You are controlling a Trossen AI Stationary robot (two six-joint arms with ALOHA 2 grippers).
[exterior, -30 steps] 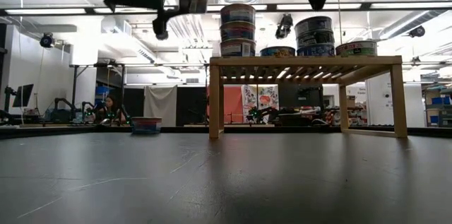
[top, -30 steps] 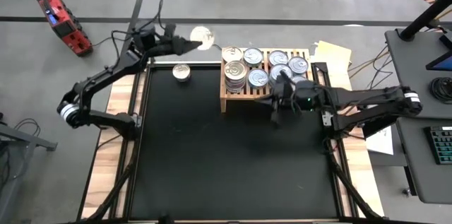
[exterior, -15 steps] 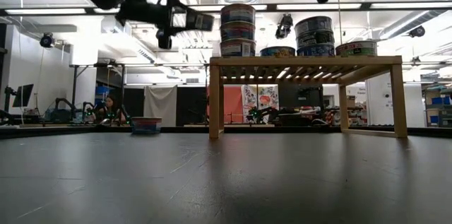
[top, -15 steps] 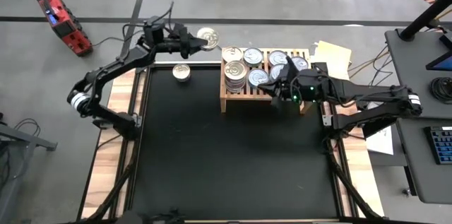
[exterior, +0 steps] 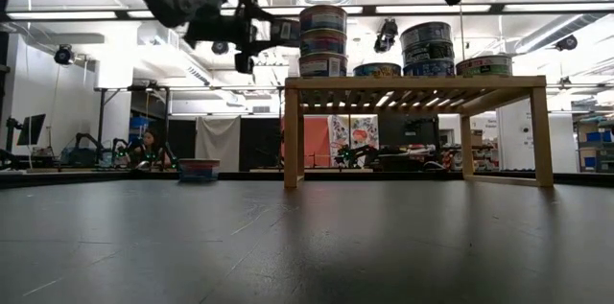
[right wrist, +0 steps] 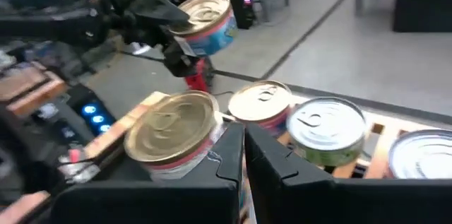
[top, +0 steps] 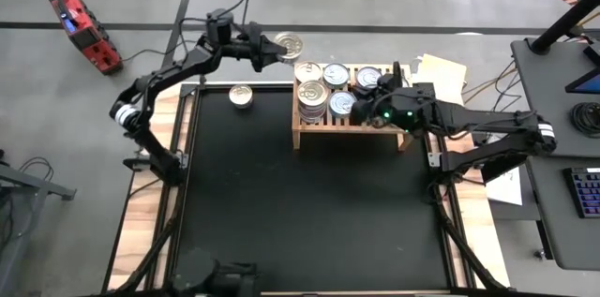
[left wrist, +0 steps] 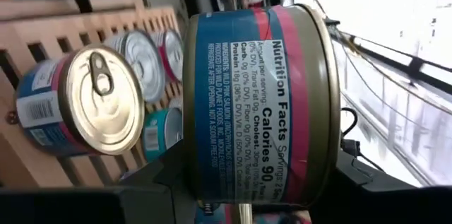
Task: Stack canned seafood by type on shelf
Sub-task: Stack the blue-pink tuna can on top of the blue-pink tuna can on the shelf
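My left gripper [top: 278,48] holds a tin of canned seafood [top: 290,47] with a blue and red label in the air, just beyond the far left corner of the light-wood shelf [top: 302,132]. Several silver-lidded tins stand on the shelf, with a tall stack [exterior: 322,40] at its left end. One more tin [top: 242,96] rests on its base on the black mat, left of the shelf. My right gripper [right wrist: 244,150] hovers shut above the shelf's tins and touches nothing. My left gripper pinches the tin across its height, near its rim [left wrist: 247,192]. One finger [left wrist: 159,178] is at the bottom face and the other at the lid. The fingers come level from the table's left. The tin hangs lid up, clear of shelf and mat.
The black mat [top: 309,213] fills the table in front of the shelf. Papers [top: 441,72] lie past the shelf's right end. A red device [top: 84,30] and cables lie on the floor beyond the table's far left.
My left gripper has carried the tin toward the table's right, closer to the shelf's left stack, sinking a little and rolling so that the tin now sits level. My right gripper has gone from the shelf's near side to above the shelf's tins and has turned.
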